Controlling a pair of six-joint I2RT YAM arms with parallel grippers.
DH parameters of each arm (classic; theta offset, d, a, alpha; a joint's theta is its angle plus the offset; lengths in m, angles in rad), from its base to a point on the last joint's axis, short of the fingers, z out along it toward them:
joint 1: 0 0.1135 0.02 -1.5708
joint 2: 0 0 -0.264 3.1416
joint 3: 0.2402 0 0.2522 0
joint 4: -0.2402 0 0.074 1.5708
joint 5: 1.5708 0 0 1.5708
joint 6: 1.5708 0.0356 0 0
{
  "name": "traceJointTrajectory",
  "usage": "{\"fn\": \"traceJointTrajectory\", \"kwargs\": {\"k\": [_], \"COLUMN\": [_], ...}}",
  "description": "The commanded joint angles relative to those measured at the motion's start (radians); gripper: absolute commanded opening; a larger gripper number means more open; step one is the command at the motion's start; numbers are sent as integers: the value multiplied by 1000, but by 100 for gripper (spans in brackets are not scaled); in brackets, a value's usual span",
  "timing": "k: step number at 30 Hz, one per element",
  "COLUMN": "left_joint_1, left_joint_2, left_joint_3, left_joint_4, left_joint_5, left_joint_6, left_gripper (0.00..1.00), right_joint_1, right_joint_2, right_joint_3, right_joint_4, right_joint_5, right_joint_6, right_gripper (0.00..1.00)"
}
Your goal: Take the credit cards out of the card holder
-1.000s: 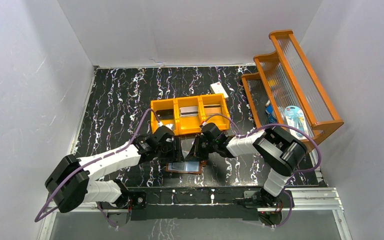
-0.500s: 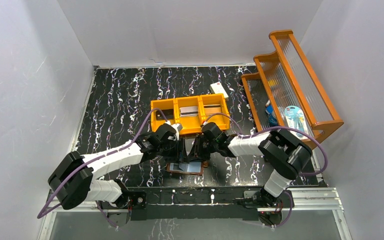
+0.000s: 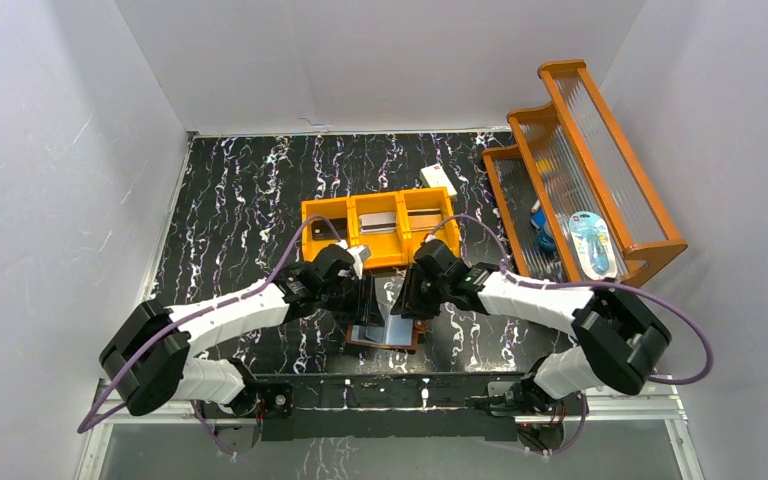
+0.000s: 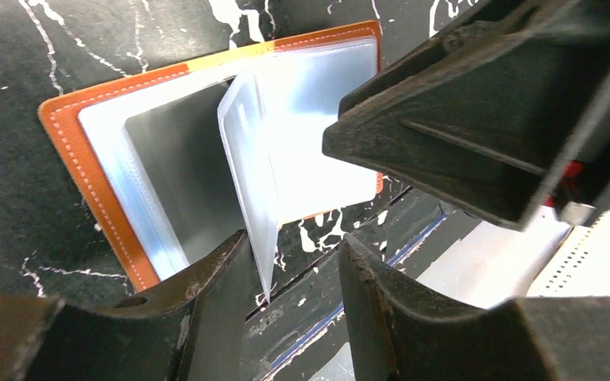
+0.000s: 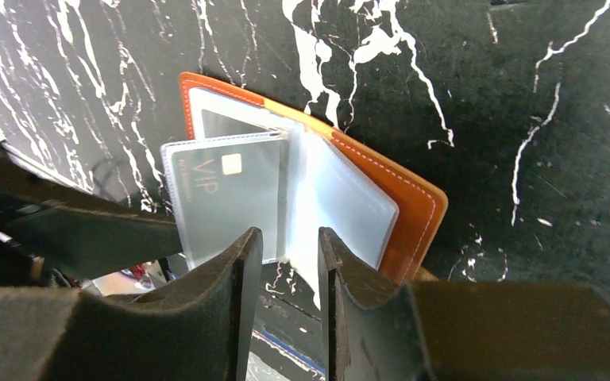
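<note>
Your left tool (image 4: 292,262) stands part-open astride the free edge of a clear sleeve leaf (image 4: 246,175), not pinching it. Your right tool (image 5: 287,248) is narrowly parted and holds nothing. The card holder (image 5: 417,210) lies open on the tabletop under both tools. Its long axis runs from one arm towards the other, and the leaf rises from its spine. Only the right wrist view shows the grey credit card (image 5: 222,186) in that leaf; the left wrist view shows the leaf edge-on. Judged: the left tool is better placed.
</note>
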Motion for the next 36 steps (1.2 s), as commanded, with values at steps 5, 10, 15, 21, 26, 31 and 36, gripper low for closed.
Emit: {"fn": "traceJointTrajectory", "kwargs": {"k": [5, 10, 15, 21, 26, 31, 36], "left_joint_1": [-8, -31, -84, -99, -96, -63, -25], "left_joint_2": [64, 109, 182, 111, 11, -50, -85], "left_joint_3": [48, 84, 126, 117, 123, 91, 62], "left_joint_4": [89, 108, 131, 70, -107, -190, -152], "left_joint_5": [134, 163, 177, 13, -178, -262, -218], "left_joint_6": [10, 17, 18, -12, -4, -34, -51], "left_gripper": [43, 45, 48, 50, 51, 53, 57], "right_joint_1": [-3, -3, -5, -10, -11, -10, -10], "right_joint_2": [-130, -212, -310, -379, -364, -304, -230], "right_joint_3": [-20, -28, -42, -68, -75, -60, -27], "right_joint_4": [-95, -163, -225, -228, -166, -73, -50], "right_joint_5": [102, 182, 272, 283, 208, 99, 22], "right_joint_6": [40, 87, 128, 149, 134, 98, 56], "right_gripper": [41, 41, 42, 44, 44, 43, 43]}}
